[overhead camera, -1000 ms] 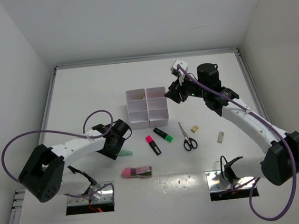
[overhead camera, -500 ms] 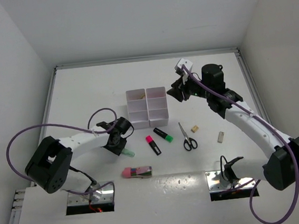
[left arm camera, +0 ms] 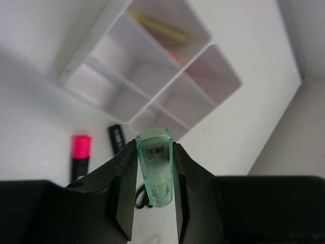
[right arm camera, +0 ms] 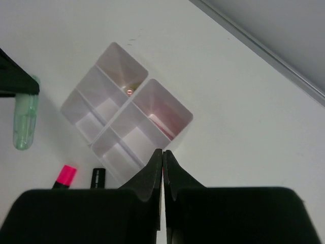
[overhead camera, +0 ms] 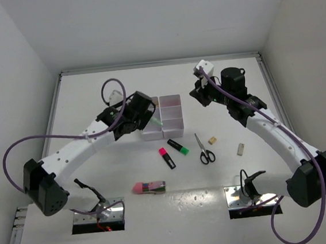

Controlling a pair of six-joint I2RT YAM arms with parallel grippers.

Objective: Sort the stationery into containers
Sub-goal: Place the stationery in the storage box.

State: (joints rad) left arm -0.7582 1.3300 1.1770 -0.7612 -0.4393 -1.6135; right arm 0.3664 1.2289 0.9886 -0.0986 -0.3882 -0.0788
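My left gripper (overhead camera: 153, 121) is shut on a mint translucent eraser-like piece (overhead camera: 158, 123) and holds it at the left column of the white organizer tray (overhead camera: 174, 133). In the left wrist view the mint piece (left arm camera: 155, 168) sits between both fingers, above the tray (left arm camera: 84, 43); a yellow pen (left arm camera: 157, 28) lies in a far compartment. My right gripper (overhead camera: 196, 94) is shut and empty, hovering off the tray's far right corner. In its view the fingertips (right arm camera: 162, 152) meet above the tray (right arm camera: 167, 101), and the mint piece (right arm camera: 24, 122) shows at left.
On the table in front of the tray lie a pink-ended highlighter (overhead camera: 166, 157), a green-ended highlighter (overhead camera: 178, 146), black-handled scissors (overhead camera: 204, 148), two beige bits (overhead camera: 212, 141) (overhead camera: 240, 148), and a pink eraser pack (overhead camera: 149, 187) nearer the bases.
My left gripper has lifted the mint piece from the table and carried it up and right to the tray. The right gripper has drawn back slightly from the tray.
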